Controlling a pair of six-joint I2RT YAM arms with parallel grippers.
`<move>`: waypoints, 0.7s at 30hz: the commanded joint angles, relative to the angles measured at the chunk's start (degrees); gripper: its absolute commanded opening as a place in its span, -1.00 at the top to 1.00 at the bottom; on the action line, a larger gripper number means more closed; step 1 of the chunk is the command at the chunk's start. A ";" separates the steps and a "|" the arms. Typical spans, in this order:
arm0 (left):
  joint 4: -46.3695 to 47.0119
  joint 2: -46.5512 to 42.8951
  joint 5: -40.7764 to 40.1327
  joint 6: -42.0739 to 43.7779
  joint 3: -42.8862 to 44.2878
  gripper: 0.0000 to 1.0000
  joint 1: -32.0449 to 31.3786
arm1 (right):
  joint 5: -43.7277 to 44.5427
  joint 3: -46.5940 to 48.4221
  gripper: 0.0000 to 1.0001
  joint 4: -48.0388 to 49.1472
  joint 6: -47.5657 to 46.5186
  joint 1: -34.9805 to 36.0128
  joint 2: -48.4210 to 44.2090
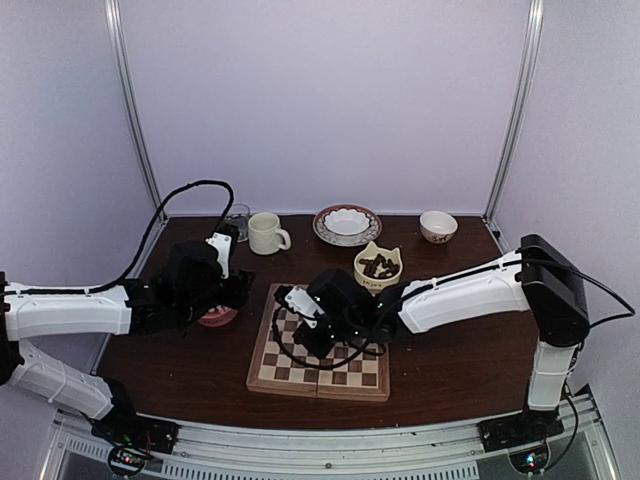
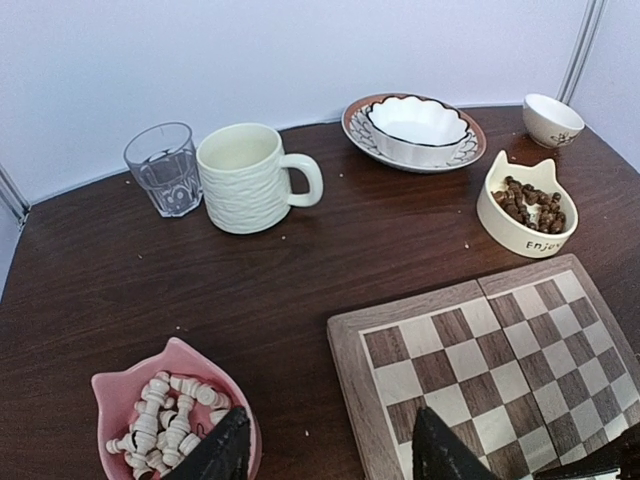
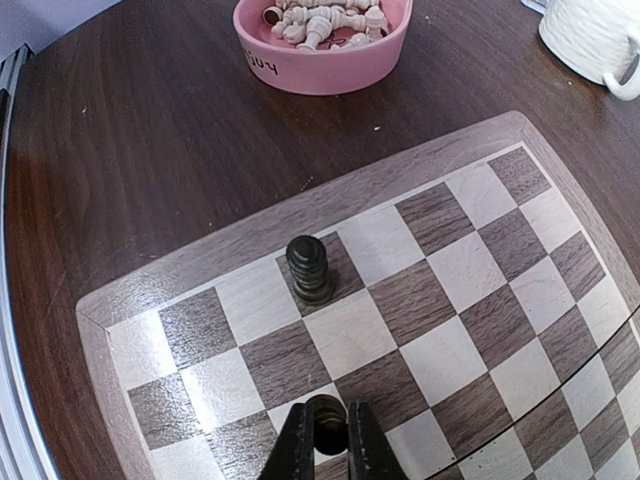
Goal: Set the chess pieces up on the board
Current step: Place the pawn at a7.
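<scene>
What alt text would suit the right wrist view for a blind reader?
The right gripper, shut on a dark chess piece, holds it at the chessboard. Another dark piece stands nearby; a pink bowl of cream pieces sits beyond.

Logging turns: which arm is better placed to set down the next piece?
Right. The right claw grips a dark piece over the board, beside a standing piece. The left claw hangs open by the pink bowl.

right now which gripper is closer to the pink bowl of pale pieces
Left. The left gripper hangs open just beside the pink bowl. The right gripper is over the board, shut on a dark piece, with the bowl off past the board's edge.
</scene>
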 commanded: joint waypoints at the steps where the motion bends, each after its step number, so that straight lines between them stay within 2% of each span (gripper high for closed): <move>1: 2.32 -0.78 -2.56 -1.35 -0.46 -0.12 0.08 | 0.33 1.96 0.87 -0.34 -3.15 1.14 1.17; 10: 1.90 -0.24 -1.76 -1.45 -0.10 -0.12 0.08 | -3.13 1.60 0.86 0.52 -9.07 4.55 1.42; 21: 1.94 -0.52 -0.72 -1.19 -0.24 -0.12 0.08 | -2.74 4.14 0.85 -3.79 -13.28 8.14 3.36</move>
